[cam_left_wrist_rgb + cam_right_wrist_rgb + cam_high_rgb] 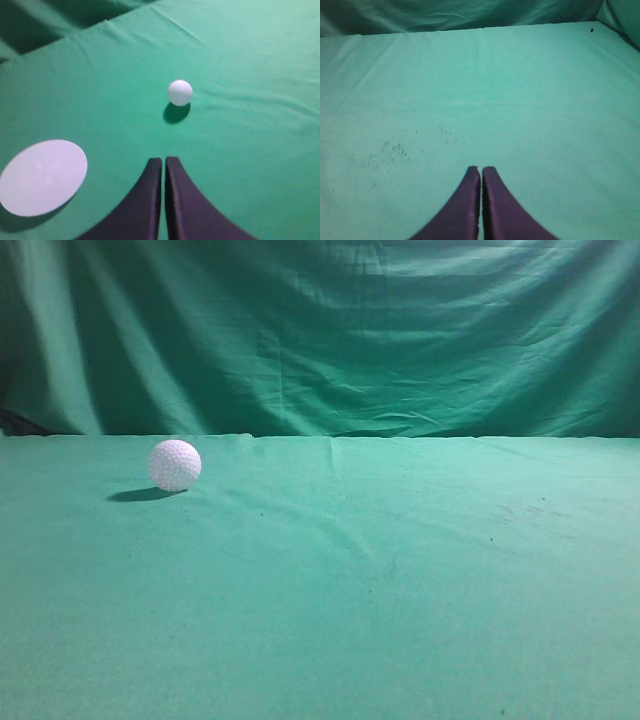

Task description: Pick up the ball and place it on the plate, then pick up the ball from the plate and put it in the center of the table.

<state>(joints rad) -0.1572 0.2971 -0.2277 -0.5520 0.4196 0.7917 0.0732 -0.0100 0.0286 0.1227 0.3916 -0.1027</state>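
The ball (180, 92) sits near the table (400, 590) edge, both grippers (left (164, 162), right (481, 171)) clenched empty.

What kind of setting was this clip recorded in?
Likely a staged lab test bench: a flat table covered in wrinkled teal-green cloth, a darker green draped backdrop curtain behind it, and only a small white dimpled ball and a round white plate as props.

The ball (175, 464) is seen as plain white with a dimpled pattern all over, and the plate (43, 176) is a pale white too. The counter (400, 580) is covered in teal-green cloth, backed by a darker green curtain (330, 330). Both sets of fingers (150, 200) (492, 205) are shown as dark purple.
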